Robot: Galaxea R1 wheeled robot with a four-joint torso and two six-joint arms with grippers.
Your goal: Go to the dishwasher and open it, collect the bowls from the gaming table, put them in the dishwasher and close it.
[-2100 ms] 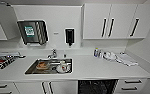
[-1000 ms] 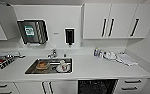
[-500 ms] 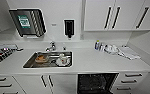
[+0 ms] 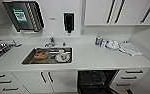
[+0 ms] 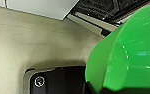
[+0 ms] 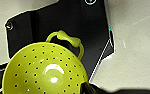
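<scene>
Green bowl point(image 5: 126, 50) close against the left hand point(image 5: 91, 87).

A bright green bowl point(image 5: 126, 50), a yellow-green colander point(image 6: 44, 70) dotted with dark holes, and, beside the steel sink point(image 4: 28, 58), a white surface point(image 4: 96, 58) above the dishwasher's point(image 4: 96, 80) black interior.

Dishwasher point(image 4: 97, 81) gapes open, seemingly unobstructed.

Dishwasher point(image 4: 97, 81) below counter point(image 4: 96, 58), right of sink point(image 4: 28, 58)
</scene>
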